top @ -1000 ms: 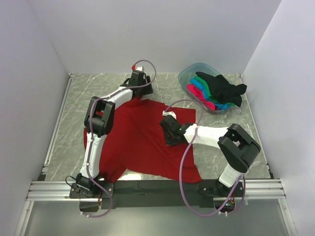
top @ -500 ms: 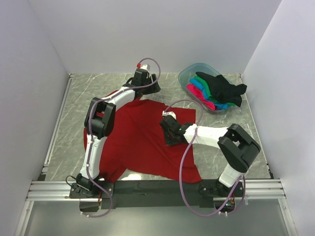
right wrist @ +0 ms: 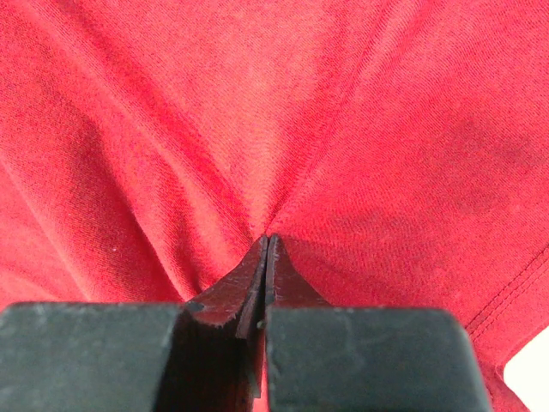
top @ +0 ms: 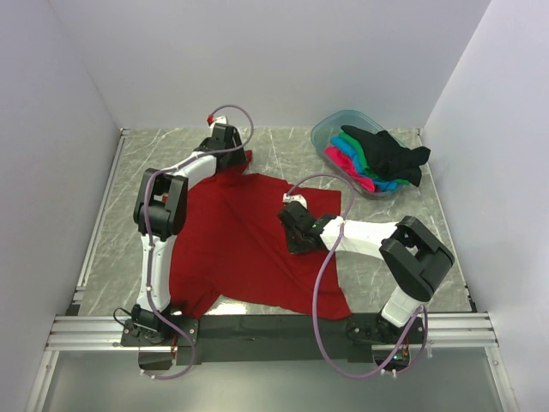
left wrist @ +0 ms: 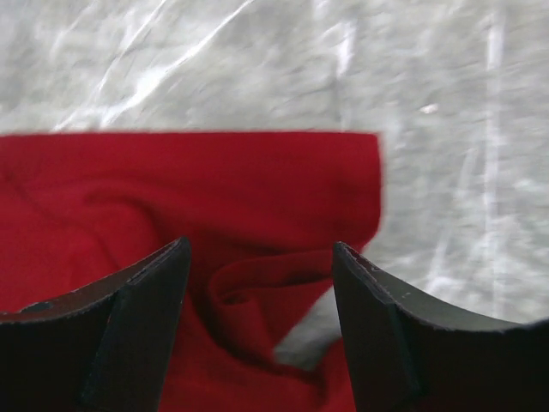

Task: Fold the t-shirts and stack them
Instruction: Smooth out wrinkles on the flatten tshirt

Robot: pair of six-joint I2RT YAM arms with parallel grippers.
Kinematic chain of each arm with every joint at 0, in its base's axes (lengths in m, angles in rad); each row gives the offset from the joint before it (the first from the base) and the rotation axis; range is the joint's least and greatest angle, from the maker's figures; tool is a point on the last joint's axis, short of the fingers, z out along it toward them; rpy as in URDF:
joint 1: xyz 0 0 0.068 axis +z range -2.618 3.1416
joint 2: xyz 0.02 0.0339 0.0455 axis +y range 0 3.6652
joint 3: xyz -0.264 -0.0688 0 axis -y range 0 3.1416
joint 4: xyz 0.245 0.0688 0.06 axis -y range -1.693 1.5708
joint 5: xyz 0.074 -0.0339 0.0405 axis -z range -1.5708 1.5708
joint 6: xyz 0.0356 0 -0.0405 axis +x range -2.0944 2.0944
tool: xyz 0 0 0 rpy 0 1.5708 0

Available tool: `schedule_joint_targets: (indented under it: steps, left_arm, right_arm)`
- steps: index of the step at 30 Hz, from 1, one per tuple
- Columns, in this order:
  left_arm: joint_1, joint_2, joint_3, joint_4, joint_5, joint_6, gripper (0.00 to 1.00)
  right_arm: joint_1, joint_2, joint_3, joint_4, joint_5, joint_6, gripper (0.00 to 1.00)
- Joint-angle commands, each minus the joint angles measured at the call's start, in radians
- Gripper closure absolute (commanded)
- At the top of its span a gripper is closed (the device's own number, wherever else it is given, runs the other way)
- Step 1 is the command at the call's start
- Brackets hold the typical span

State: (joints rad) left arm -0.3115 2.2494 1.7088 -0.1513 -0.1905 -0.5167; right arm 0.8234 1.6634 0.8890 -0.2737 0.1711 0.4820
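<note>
A dark red t-shirt (top: 244,249) lies spread out on the marble table. Its far sleeve (left wrist: 257,180) sits rumpled under my left gripper (top: 228,153), which hangs open just above it at the back left. In the left wrist view the fingers of that gripper (left wrist: 260,253) straddle a fold of the sleeve without touching it. My right gripper (top: 297,233) is shut, its tips (right wrist: 268,240) pressed down into the shirt's right half, and creases radiate from them. Black (top: 390,153), green (top: 357,154), pink (top: 345,165) and blue (top: 390,184) t-shirts are heaped at the back right.
The heaped shirts fill a clear bluish tub (top: 322,129) at the back right corner, with the black one spilling over its rim. White walls close in the table on three sides. Bare marble (top: 111,223) shows left of the red shirt.
My left arm swung right along the back, then to the left, and its jaws widened slightly. The red shirt's left edge has drawn inward and its far sleeve now lies exposed. The right arm held still.
</note>
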Motion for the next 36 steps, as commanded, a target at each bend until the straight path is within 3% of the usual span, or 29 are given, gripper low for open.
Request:
schedule_joint_targets:
  steps: [1,5,12,19,22,23,25,32,36]
  left_arm:
    - [-0.018,-0.059,-0.052,0.028,-0.078,0.02,0.27]
    - [-0.018,-0.079,-0.087,0.045,-0.055,0.021,0.27]
    - [-0.024,-0.128,-0.167,0.117,0.034,-0.005,0.45]
    - [-0.052,-0.143,-0.153,0.119,-0.013,0.009,0.62]
    - [-0.072,-0.137,-0.118,0.118,-0.027,0.03,0.79]
    - [-0.084,-0.133,-0.107,0.116,-0.033,0.037,0.9]
    - [-0.098,-0.122,-0.072,0.102,-0.044,0.058,0.99]
    - [-0.184,-0.091,-0.002,0.079,-0.158,0.136,1.0]
    - [-0.207,-0.093,-0.029,0.082,-0.127,0.142,1.0]
  right_arm:
    - [0.023,0.05,-0.061,-0.104,-0.065,0.012,1.0]
    - [0.025,0.05,-0.056,-0.107,-0.064,0.013,1.0]
    - [0.033,0.059,-0.047,-0.11,-0.065,0.018,1.0]
    - [0.042,0.061,-0.045,-0.11,-0.062,0.021,1.0]
    - [0.046,0.062,-0.045,-0.111,-0.062,0.024,1.0]
    - [0.048,0.061,-0.045,-0.111,-0.062,0.026,1.0]
    - [0.049,0.059,-0.047,-0.11,-0.061,0.027,1.0]
    - [0.051,0.059,-0.053,-0.111,-0.059,0.026,1.0]
    - [0.052,0.062,-0.056,-0.107,-0.062,0.029,1.0]
